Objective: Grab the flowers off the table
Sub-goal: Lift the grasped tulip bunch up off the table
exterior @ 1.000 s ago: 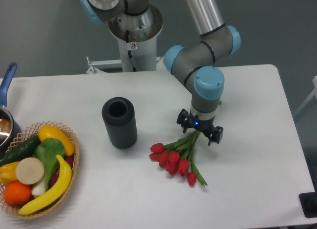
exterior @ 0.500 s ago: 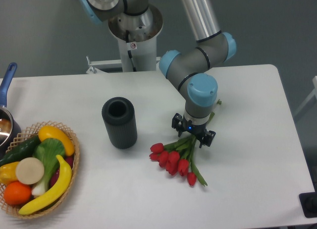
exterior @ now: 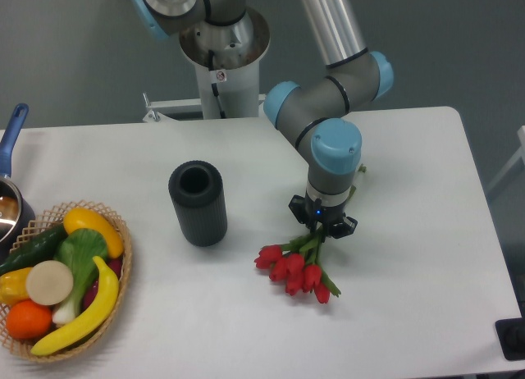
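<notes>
Now we are seeing the flowers point(exterior: 297, 267) lying near the middle of the table point(exterior: 410, 313), red heads pointing toward the front edge, stems running up into the gripper point(exterior: 321, 225), which is clenching them. Bare tabletop is lying to the right and in front. Left of the bunch, a dark cylinder point(exterior: 198, 203) is standing upright, well apart. Farther left, a woven basket point(exterior: 123, 256) of produce is sitting at the edge beside a pot point(exterior: 10, 200).
</notes>
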